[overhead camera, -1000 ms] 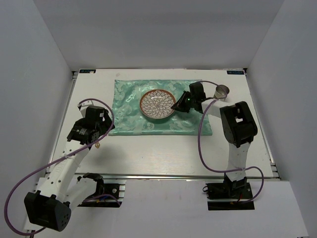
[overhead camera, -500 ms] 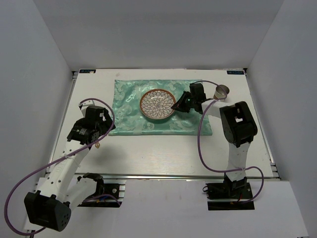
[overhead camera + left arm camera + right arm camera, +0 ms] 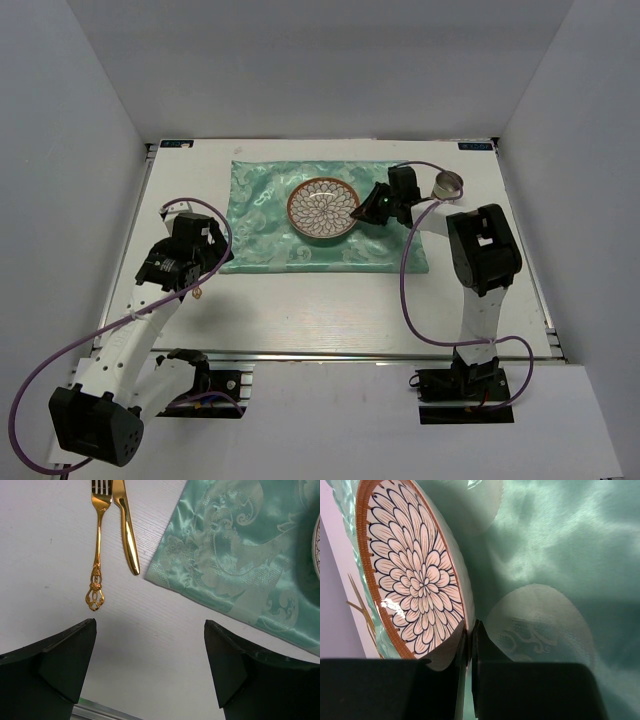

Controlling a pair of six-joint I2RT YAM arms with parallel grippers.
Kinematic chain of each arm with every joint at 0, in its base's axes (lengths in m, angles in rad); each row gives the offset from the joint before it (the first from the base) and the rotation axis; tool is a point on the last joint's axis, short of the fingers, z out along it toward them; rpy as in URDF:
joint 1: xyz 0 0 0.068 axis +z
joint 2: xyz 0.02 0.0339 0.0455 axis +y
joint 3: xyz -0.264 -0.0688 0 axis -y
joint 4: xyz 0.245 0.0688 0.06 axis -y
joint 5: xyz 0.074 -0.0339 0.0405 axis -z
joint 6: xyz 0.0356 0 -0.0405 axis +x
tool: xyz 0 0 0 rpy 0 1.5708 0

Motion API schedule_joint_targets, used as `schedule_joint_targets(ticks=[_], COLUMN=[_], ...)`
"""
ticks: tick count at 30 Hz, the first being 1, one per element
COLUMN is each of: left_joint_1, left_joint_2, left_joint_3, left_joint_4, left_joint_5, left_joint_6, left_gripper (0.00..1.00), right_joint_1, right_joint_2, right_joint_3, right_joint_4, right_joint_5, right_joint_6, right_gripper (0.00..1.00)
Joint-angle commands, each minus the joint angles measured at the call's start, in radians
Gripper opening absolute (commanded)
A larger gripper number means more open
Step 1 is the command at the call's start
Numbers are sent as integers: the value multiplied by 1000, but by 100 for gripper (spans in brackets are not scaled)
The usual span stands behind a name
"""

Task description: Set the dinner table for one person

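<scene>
A: Mint-green satin cloth [image 3: 260,215] spread mid dinner table [image 3: 330,310]. Any text?
B: Blue corner labels [image 3: 175,144], too small to read.
A: Grippers?
B: R gripper [image 3: 470,630] clamped on floral plate [image 3: 415,570] rim, over cloth. L gripper [image 3: 150,625] spread wide, nothing held, near gold fork [image 3: 97,545], knife [image 3: 126,527].

Was a robot lab test cell, not a home: white counter [image 3: 320,310] boxed in by plain white walls [image 3: 80,120], left arm [image 3: 130,335] and right arm [image 3: 480,310] bolted at its metal rail [image 3: 330,356], purple cables [image 3: 404,290] exposed.

plate [image 3: 323,209] over cloth [image 3: 260,215], fork [image 3: 98,545], knife [image 3: 126,530] left of cloth
</scene>
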Motion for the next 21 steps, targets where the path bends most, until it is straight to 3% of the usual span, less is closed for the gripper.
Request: schedule_joint_targets(ticks=[1,6,9,10,11,12,18,21], left_joint_1=[5,5,5,5,5,5,5,5], left_joint_2=[-3,-3,-5,-6,-5,-6,-6,-12], left_joint_3=[18,20,18,18,18,18,18,18], left_joint_4=[22,23,23,23,23,23,22,20], left_joint_5=[9,12,14,15,15,14,15,9], left_joint_6=[10,12,12,10,12,13,13,12], left_gripper=[98,98,98,98,98,98,98,98], right_joint_1=[-15,-20,-20,-21,-21,-20,-49,-70], right_joint_2=[-25,-19,-11,-11,-16,-25,-140,-189], right_joint_3=[17,10,14,16,16,14,17,101], right_joint_4=[131,139,137,139,140,142,52,-176], right_joint_5=[-73,-79,-99,-105,-108,-108,-16,138], right_joint_6=[24,26,30,30,30,32,-5,-85], right_gripper=[0,0,39,68,82,89,89,89])
